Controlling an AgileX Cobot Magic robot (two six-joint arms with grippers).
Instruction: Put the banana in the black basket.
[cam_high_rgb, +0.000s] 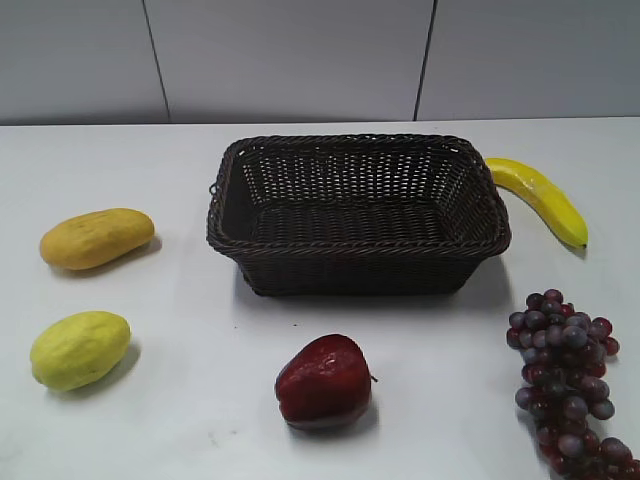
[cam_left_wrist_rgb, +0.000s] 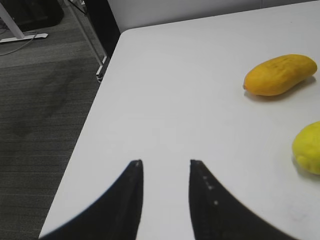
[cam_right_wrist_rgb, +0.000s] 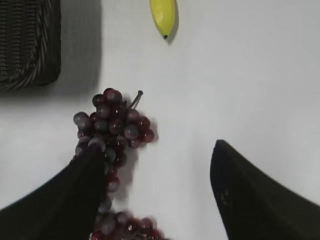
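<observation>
The banana (cam_high_rgb: 541, 198) lies on the white table just right of the black basket (cam_high_rgb: 480, 185), close to its right rim. The basket is empty. In the right wrist view the banana's tip (cam_right_wrist_rgb: 163, 16) shows at the top and the basket's corner (cam_right_wrist_rgb: 30, 45) at the top left. My right gripper (cam_right_wrist_rgb: 157, 150) is open and empty above the table, well short of the banana, with a grape bunch under its left finger. My left gripper (cam_left_wrist_rgb: 166, 162) is open and empty over the table's left edge. Neither gripper shows in the exterior view.
A bunch of dark red grapes (cam_high_rgb: 565, 370) lies front right, also in the right wrist view (cam_right_wrist_rgb: 115, 125). A red apple (cam_high_rgb: 324, 382) sits in front of the basket. A yellow-orange oval fruit (cam_high_rgb: 96, 238) and a yellow-green lemon-like fruit (cam_high_rgb: 79, 348) lie left. The table edge and the floor (cam_left_wrist_rgb: 45, 100) are at far left.
</observation>
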